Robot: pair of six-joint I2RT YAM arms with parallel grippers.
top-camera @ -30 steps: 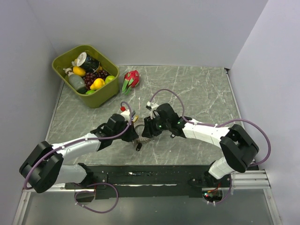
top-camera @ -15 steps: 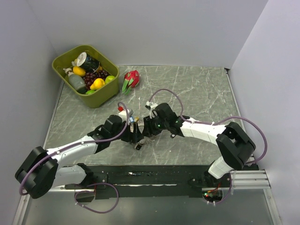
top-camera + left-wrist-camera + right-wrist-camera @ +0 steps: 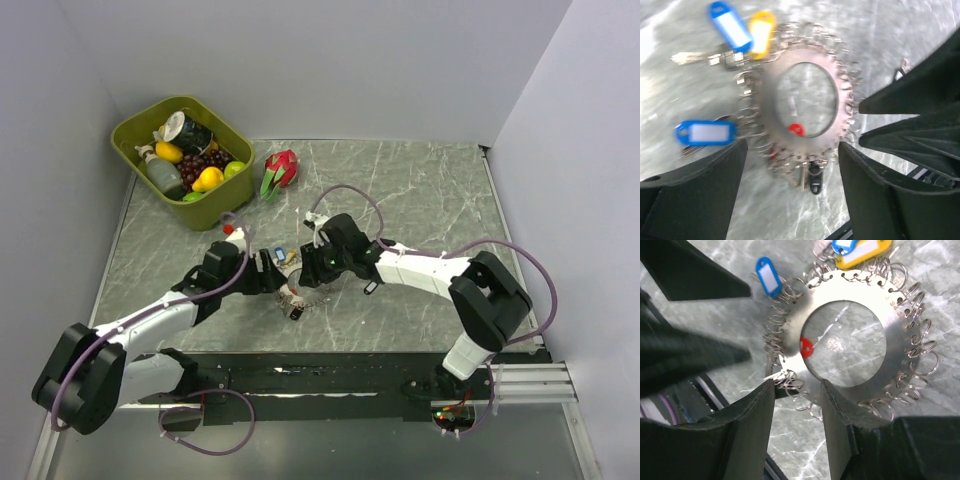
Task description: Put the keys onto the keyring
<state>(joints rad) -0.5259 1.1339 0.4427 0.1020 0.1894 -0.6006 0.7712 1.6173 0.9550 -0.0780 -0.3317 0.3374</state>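
- Roughly mid-table [image 3: 430, 190], a little toward the near edge, lying flat: keyring [image 3: 895, 340], between left gripper [image 3: 272, 272] and right gripper [image 3: 315, 268].
- Up close from the right wrist: bright flat silver disc with a round hole, marble showing through, rim fringed all round with small split rings [image 3: 920, 335].
- Blurred in the left wrist view, but with more of the keys [image 3: 687, 59] in sight: blue tag [image 3: 730, 25] beside yellow tag [image 3: 761, 32], second blue tag [image 3: 705, 133], black tag [image 3: 815, 182] at the rim.
- Small red piece [image 3: 806, 346] at the hole's inner edge in both wrist views.
- Left jaws wide apart, straddling the ring's edge.
- Right jaws apart too, more narrowly, some fringe rings in the gap.
- From the top view only: green bin [image 3: 228, 208] of fruit at far left, dragon fruit [image 3: 283, 167] just right of it.
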